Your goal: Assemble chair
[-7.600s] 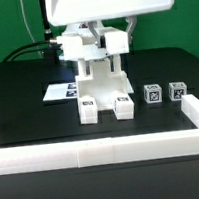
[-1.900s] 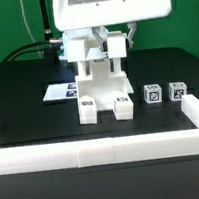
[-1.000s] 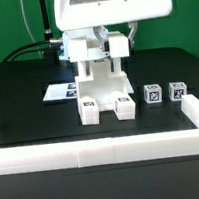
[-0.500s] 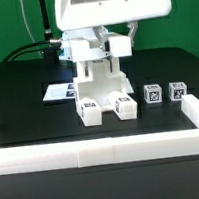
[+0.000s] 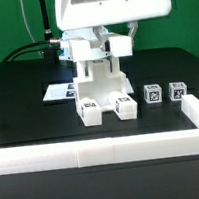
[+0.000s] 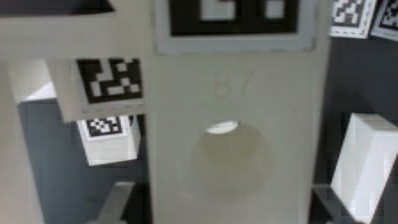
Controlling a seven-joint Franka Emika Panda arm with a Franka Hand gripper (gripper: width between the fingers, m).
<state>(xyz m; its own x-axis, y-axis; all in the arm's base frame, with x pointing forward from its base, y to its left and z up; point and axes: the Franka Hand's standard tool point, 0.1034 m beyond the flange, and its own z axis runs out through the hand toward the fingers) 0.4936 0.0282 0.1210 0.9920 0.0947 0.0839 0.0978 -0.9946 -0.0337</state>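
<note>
**rigwatcher:** What's the outside cam giving you right now?

**me:** In the exterior view I've got the chair (image 5: pixel 102 85) tipped over around the middle of the black surface (image 5: pixel 25 84). It's half built: a tall white slab section with two blocky feet at the bottom, each showing a tag to the camera. The feet look like they're down on the surface, but I can't swear there's no gap. The hand (image 5: pixel 99 55) comes straight down off the arm (image 5: pixel 111 3) and is clamped on the top end of the chair.

The marker board (image 5: pixel 56 93) lies flat just behind the chair, toward the exterior view's left. On the exterior view's right I see two loose tagged blocks (image 5: pixel 153 95) side by side. They're clear of the chair and near the corner of the white border rail (image 5: pixel 103 147), which runs along the front edge.

**rigwatcher:** And the wrist cam?

**me:** Pretty much wall-to-wall chair. One wide white slab fills most of the frame, super close and a bit blurry, with a small oval hole (image 6: pixel 221 127) about in its middle. There's a big tag (image 6: pixel 228 14) on the slab. A smaller one (image 6: pixel 111 78) sits on a white part next to it, and there's dark surface in the gaps. I can't pick out the fingertips cleanly from here, but the slab runs right through where they close, so I'm calling it gripped, not loose.
</note>
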